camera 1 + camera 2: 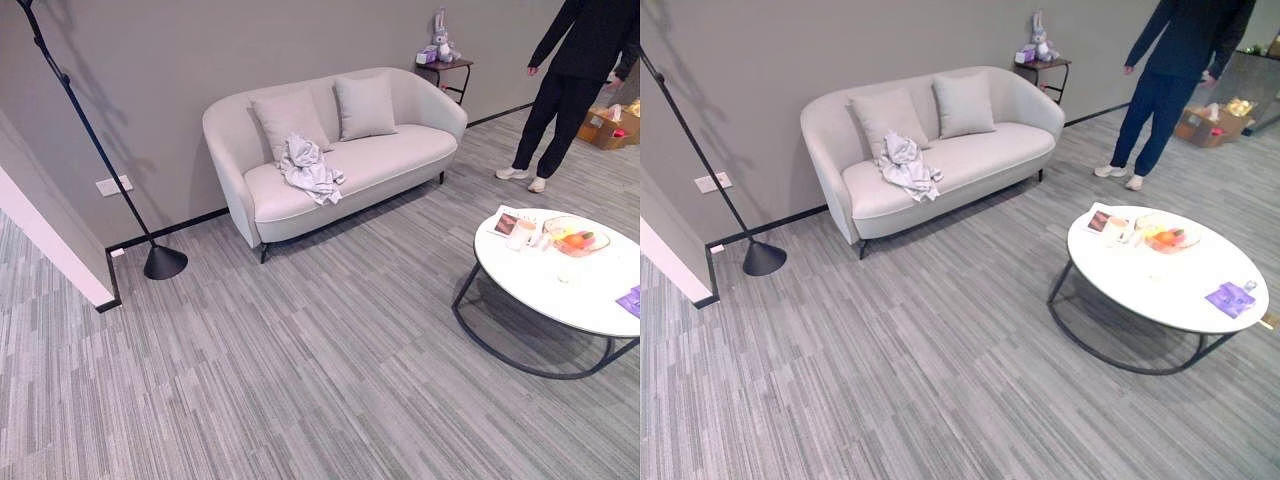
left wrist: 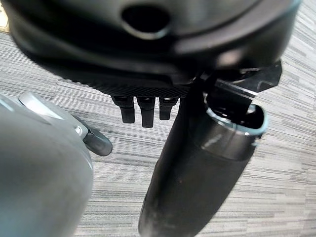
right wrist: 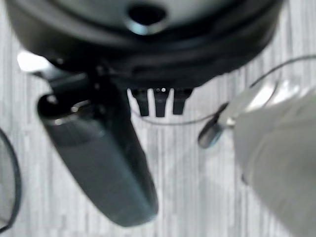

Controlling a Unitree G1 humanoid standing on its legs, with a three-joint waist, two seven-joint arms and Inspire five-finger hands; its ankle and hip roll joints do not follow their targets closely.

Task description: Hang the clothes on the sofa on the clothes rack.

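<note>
A crumpled light grey garment (image 1: 308,168) lies on the left half of the pale two-seat sofa (image 1: 400,152), partly resting against a cushion (image 1: 288,117). The clothes rack (image 1: 88,135) is a thin black leaning pole with a cone base (image 1: 165,262), standing on the floor left of the sofa by the wall. My left hand (image 2: 197,163) hangs over bare floor, fingers (image 2: 142,111) straight and holding nothing. My right hand (image 3: 98,153) likewise hangs over the floor with relaxed fingers (image 3: 159,104), empty. Both are far from the sofa.
A round white coffee table (image 1: 560,290) on a dark ring frame stands at the right, with a fruit bowl (image 1: 575,238) and cups. A person (image 1: 570,90) stands at the back right near a cardboard box (image 1: 608,128). A side table (image 1: 445,70) carries a plush rabbit. A wall corner (image 1: 60,250) juts in at left.
</note>
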